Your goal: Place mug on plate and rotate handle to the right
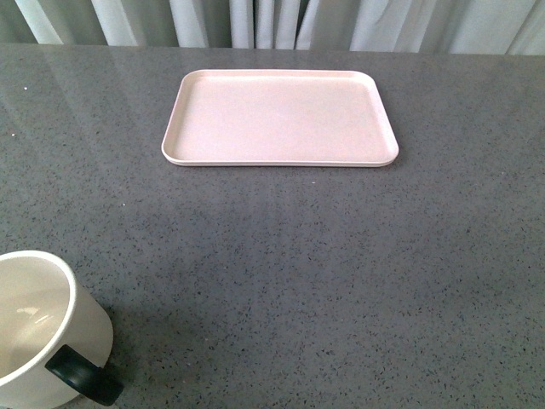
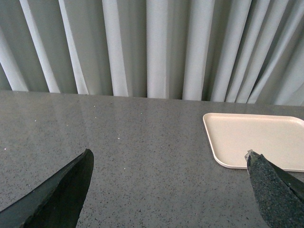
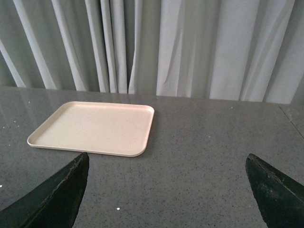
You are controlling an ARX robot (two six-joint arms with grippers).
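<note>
Left gripper [image 2: 168,152]: jaws spread wide, nothing between the dark fingers [image 2: 61,190]. Right gripper [image 3: 167,156]: jaws equally wide apart, nothing held.

Mug [image 1: 43,332]: stands upright on the table [image 1: 298,273] at 8 o'clock in the front view, mouth up, partly cut off by the frame edge. The wall that shows is plain cream. Handle [image 1: 83,377]: glossy black loop, at about 5 o'clock on the mug body.

Plate [image 1: 281,160]: pale pink with a low raised rim, lying flat at 12 o'clock in the front view, long side across, well apart from the mug. Both wrist views show it ahead of the fingers.

Table: grey speckled stone finish. Curtain [image 1: 255,21]: pale, pleated, hanging behind the far table edge
</note>
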